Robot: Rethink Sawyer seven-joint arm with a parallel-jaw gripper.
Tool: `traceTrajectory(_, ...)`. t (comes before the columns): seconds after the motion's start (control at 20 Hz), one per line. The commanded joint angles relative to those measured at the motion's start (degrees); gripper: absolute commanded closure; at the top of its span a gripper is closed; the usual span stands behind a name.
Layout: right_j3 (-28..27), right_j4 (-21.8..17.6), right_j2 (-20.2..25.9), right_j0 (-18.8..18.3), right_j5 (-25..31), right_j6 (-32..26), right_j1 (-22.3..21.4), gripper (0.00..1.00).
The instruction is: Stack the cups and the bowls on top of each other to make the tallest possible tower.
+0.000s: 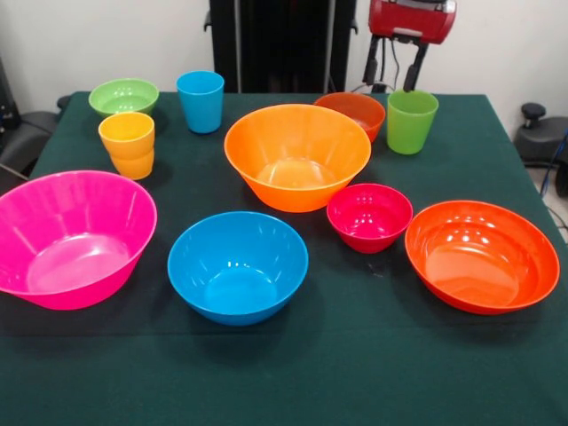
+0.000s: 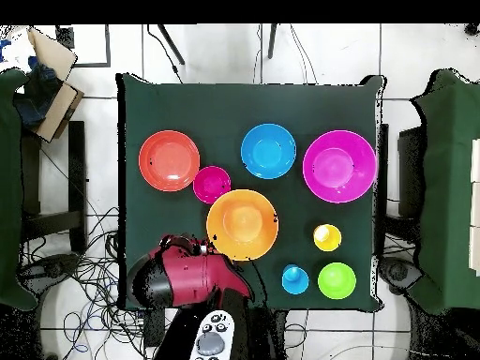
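All pieces stand apart and upright on the green table (image 1: pixel 355 373); no tower shows. Front row: big pink bowl (image 1: pixel 71 238), medium blue bowl (image 1: pixel 238 266), small magenta bowl (image 1: pixel 369 216), wide red-orange bowl (image 1: pixel 482 256). In the middle sits the big orange bowl (image 1: pixel 297 155). Along the back are the small green bowl (image 1: pixel 123 96), yellow-orange cup (image 1: pixel 127 145), blue cup (image 1: pixel 201 100), small orange-red bowl (image 1: pixel 355 111) and green cup (image 1: pixel 411 122). My gripper (image 1: pixel 393 75) hangs open and empty just above and behind the orange-red bowl and green cup. In the overhead view the arm (image 2: pixel 187 277) hides both.
Seen from overhead, the table (image 2: pixel 187 108) has other green-covered tables at both sides, a cardboard box (image 2: pixel 52 70) off one corner and cables (image 2: pixel 84 272) on the floor beside the arm. Bare cloth lies along the front edge in the front view.
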Motion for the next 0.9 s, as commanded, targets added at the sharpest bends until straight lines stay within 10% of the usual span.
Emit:
traceTrajectory(0.05,3.20,-1.44,3.85,0.59,-4.78,7.30,1.83,0.00)
traceTrajectory(0.9,-1.67,-0.64,0.31,3.51,-9.21,6.91,9.56,0.00)
